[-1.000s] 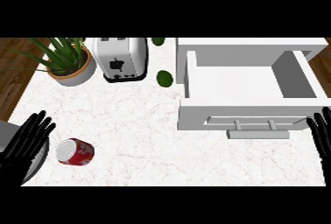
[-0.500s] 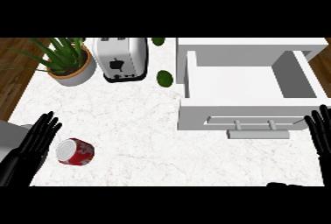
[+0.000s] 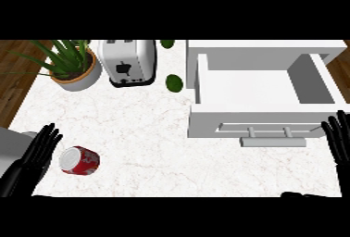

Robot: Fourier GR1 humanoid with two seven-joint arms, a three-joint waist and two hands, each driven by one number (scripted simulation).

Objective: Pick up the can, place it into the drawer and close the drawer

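glossy metal can [image 3: 79,160], marble counter [image 3: 137,125]

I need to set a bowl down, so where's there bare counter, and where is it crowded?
The widest bare stretch of counter lies mid-counter, bordered by the can, the toaster and the open drawer. The strip below the drawer's handle is free too. It is crowded along the back, around the plant pot and toaster, and beside the left hand.

You have one red metal can [image 3: 80,161], one open white drawer [image 3: 258,92], one silver toaster [image 3: 127,62], one potted green plant [image 3: 70,65], two green limes [image 3: 175,83] and two black robot hands [image 3: 33,162].
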